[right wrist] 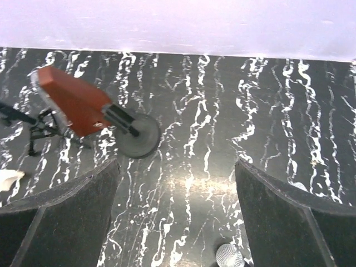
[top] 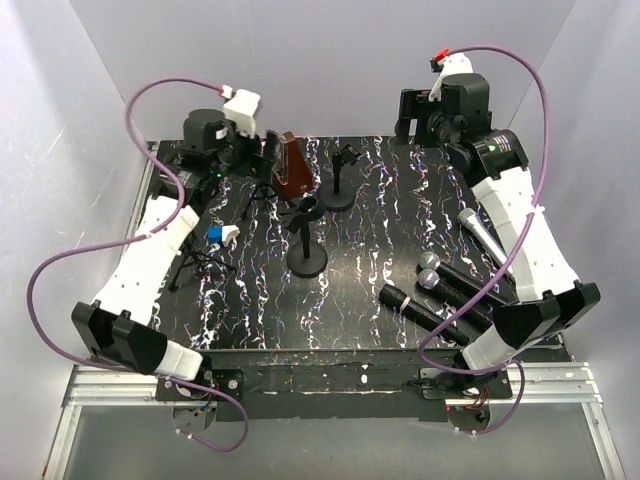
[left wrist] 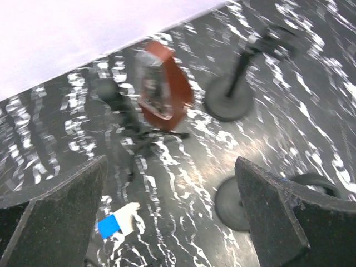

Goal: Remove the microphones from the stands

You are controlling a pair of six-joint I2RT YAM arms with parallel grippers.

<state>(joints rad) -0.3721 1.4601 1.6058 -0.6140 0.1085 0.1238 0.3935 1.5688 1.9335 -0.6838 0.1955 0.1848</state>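
Fingers of your left gripper point(left wrist: 171, 162) and right gripper point(right wrist: 177, 162) were spread wide, empty, while the silver metal microphone point(top: 483, 235) lay beside your right arm point(top: 527, 238), probably rigid, slick, best grasped mid-barrel.

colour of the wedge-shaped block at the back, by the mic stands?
Reddish-brown. The wedge-shaped block shows best in the right wrist view.

The jaws stand wide apart over the dark surface point(left wrist: 183, 183). A red box point(left wrist: 169, 83) stands near a round-footed stand point(left wrist: 228, 103), both blurred.
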